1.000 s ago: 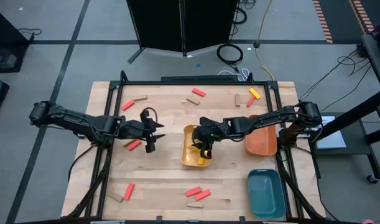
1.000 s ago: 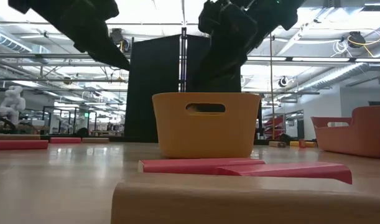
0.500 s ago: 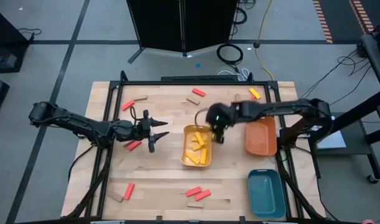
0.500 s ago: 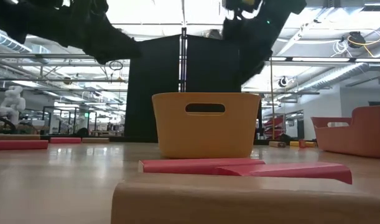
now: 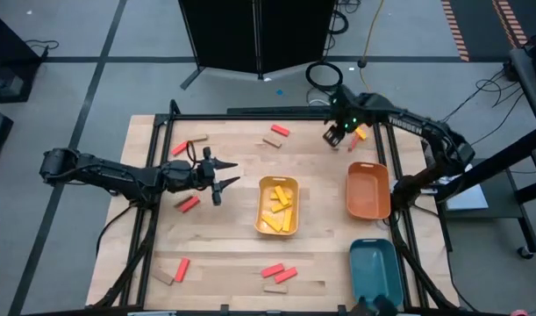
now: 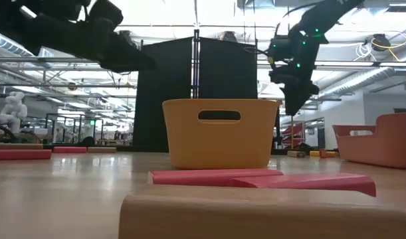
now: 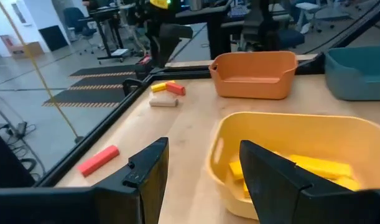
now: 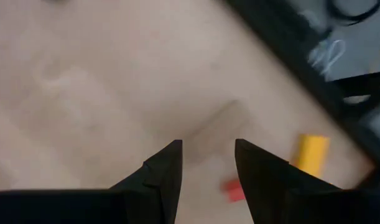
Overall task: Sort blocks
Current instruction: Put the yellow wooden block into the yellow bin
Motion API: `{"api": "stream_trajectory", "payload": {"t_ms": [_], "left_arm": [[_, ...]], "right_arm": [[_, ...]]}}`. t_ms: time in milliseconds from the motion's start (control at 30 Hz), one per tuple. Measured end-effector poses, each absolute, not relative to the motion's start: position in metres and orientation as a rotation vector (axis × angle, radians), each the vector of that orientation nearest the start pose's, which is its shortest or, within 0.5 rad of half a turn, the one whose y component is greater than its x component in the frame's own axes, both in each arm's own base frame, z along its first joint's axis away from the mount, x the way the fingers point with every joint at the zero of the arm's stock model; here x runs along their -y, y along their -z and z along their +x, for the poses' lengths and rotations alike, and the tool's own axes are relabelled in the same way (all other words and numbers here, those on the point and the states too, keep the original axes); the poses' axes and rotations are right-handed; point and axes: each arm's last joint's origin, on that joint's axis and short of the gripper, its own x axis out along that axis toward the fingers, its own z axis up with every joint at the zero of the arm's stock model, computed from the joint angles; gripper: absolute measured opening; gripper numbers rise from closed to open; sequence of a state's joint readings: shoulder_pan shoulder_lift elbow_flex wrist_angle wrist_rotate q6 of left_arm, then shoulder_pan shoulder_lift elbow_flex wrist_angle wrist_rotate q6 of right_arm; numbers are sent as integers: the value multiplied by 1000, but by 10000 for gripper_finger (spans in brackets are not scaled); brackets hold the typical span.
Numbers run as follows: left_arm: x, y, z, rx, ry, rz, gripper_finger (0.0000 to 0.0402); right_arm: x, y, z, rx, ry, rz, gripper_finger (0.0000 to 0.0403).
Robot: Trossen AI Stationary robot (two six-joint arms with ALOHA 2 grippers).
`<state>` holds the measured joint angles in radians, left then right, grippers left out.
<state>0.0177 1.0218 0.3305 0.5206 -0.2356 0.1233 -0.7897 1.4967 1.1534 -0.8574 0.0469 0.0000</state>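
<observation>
Small red, tan and yellow blocks lie flat around the table. Several yellow blocks (image 5: 279,208) lie in the yellow tray (image 5: 260,214) at the middle. My right gripper (image 5: 333,136) hangs open above the far right corner, pointing steeply down over a tan block (image 8: 216,126), with a yellow block (image 8: 312,154) and a red block (image 8: 233,189) beside it. My left gripper (image 5: 220,181) is open and nearly level, left of the yellow tray (image 7: 289,140), above a red block (image 5: 188,204). Neither gripper holds anything.
An orange tray (image 5: 368,191) stands right of the yellow one and a teal tray (image 5: 375,270) at the near right. Loose blocks lie at the far left (image 5: 177,149), far middle (image 5: 279,130), near left (image 5: 182,268) and near middle (image 5: 279,273). A black frame rims the table.
My right gripper has swung fast from over the yellow tray toward the table's far right corner, now hanging over the blocks there. My left gripper has tipped up from a downward slant to nearly level, facing the yellow tray, and sunk a little.
</observation>
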Motion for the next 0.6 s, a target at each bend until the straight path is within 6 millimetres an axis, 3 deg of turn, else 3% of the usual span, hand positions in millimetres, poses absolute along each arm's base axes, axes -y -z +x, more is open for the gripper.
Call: {"api": "stream_trajectory", "payload": {"t_ms": [133, 300, 467, 600], "left_arm": [[-21, -202, 207, -167, -287, 148, 195], [-29, -208, 213, -45, -180, 138, 195], [-28, -211, 215, 9, -72, 118, 195], [-28, -211, 215, 5, -69, 114, 195]], "right_arm": [[229, -248, 182, -1149, 872, 425, 142], [268, -224, 165, -1247, 918, 557, 142], [304, -208, 159, -1440, 906, 667, 142], [318, -205, 163, -1521, 844, 678, 142]]}}
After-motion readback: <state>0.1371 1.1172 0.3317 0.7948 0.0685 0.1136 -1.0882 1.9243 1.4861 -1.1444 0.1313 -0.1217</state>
